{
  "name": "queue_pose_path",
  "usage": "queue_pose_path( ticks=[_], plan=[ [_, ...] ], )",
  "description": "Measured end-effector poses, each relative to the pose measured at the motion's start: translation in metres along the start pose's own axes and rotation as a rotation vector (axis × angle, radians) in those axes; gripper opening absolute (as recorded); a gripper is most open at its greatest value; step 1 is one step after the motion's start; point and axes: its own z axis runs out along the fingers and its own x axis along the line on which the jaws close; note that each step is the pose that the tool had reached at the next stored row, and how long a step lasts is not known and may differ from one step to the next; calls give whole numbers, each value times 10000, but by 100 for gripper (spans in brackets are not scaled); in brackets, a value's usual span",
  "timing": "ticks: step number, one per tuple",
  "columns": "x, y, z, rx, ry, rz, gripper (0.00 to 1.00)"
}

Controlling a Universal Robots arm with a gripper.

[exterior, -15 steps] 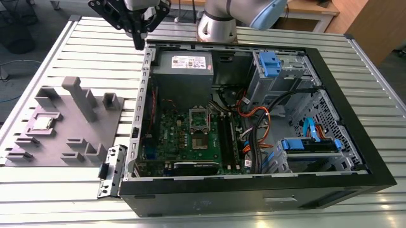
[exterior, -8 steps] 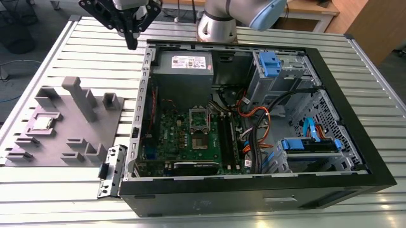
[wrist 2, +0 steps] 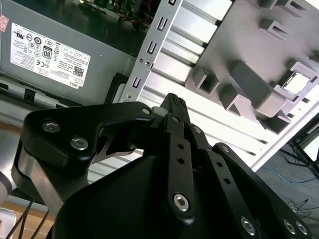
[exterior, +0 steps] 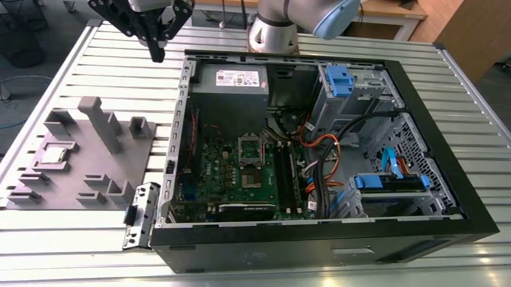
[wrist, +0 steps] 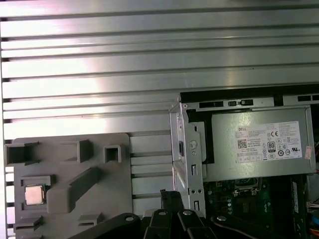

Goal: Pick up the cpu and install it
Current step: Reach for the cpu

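Observation:
The cpu (exterior: 54,155) is a small silver-grey square lying in a recess of the grey plastic fixture (exterior: 119,173) at the exterior view's left, on the slatted table. It also shows in the second wrist view as the cpu (wrist 2: 297,83) and in the first wrist view as the cpu (wrist: 34,195). My gripper (exterior: 157,55) hangs high above the table beyond the fixture, near the case's back left corner, well away from the chip. Its black fingers (wrist 2: 174,103) are pressed together with nothing between them. The green motherboard (exterior: 239,179) with its metal socket frame (exterior: 250,149) lies inside the open case.
The open black computer case (exterior: 447,179) takes up the middle and right of the table. Inside it are a grey power supply (exterior: 231,78), blue drive brackets (exterior: 338,78) and bundles of cables (exterior: 327,155). Upright grey blocks (exterior: 104,122) stand on the fixture. A loose metal bracket (exterior: 137,215) lies by the case.

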Motion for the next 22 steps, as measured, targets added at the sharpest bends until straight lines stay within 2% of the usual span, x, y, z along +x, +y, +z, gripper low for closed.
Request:
queue_pose_path(
  ticks=[12, 22],
  plan=[
    [167, -13, -3, 0, 0, -1, 11],
    [349, -27, -4, -1, 0, 0, 11]
  ],
)
